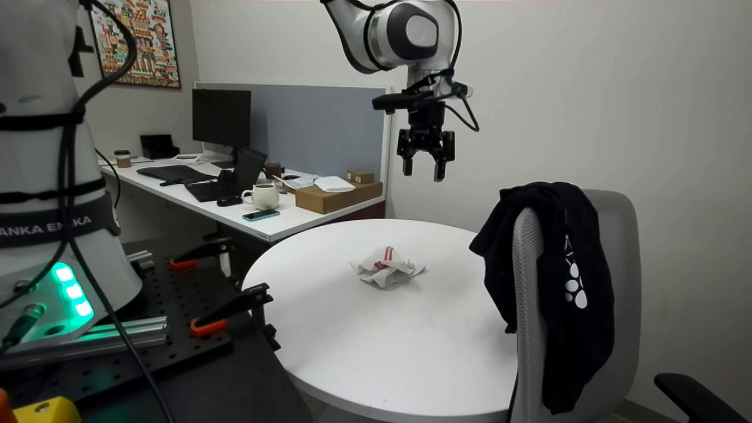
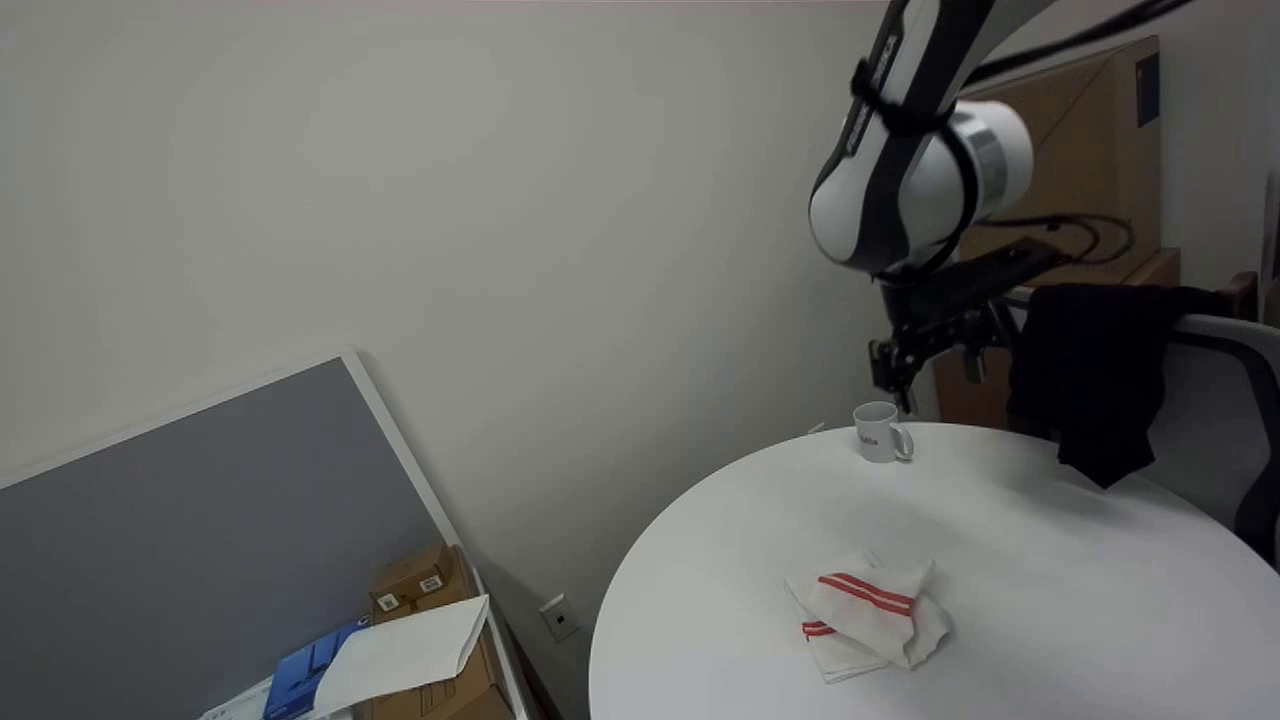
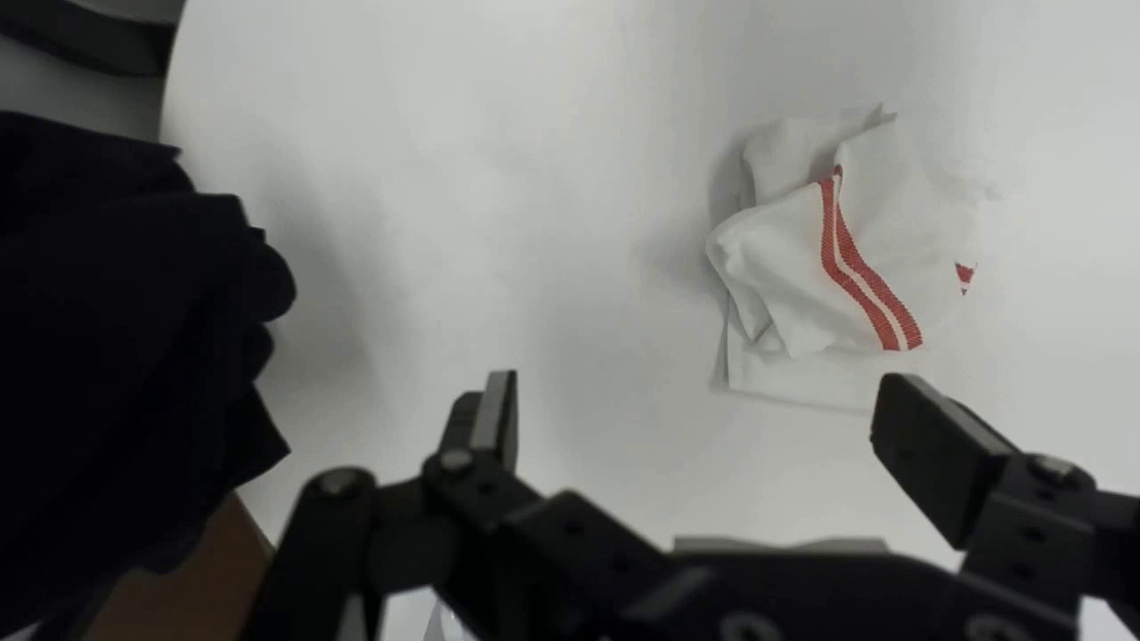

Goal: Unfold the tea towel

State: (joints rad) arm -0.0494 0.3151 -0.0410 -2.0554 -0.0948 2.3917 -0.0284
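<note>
The tea towel [image 1: 388, 269] is white with red stripes. It lies crumpled and folded over itself on the round white table [image 1: 376, 352]. It also shows in an exterior view [image 2: 872, 612], with one striped layer lying over another, and in the wrist view [image 3: 793, 294] at the upper right. My gripper [image 1: 423, 170] points down, high above the table and apart from the towel. It also shows in an exterior view [image 2: 940, 385]. In the wrist view its fingers [image 3: 699, 392] are wide apart with nothing between them. The towel's lower layers are partly hidden under its folds.
A white mug [image 2: 877, 432] stands near the table's edge. A chair [image 1: 617, 264] with a black garment [image 1: 558, 282] stands against the table; the garment shows at the left of the wrist view [image 3: 116, 356]. A desk [image 1: 282, 226] with a monitor and boxes stands behind.
</note>
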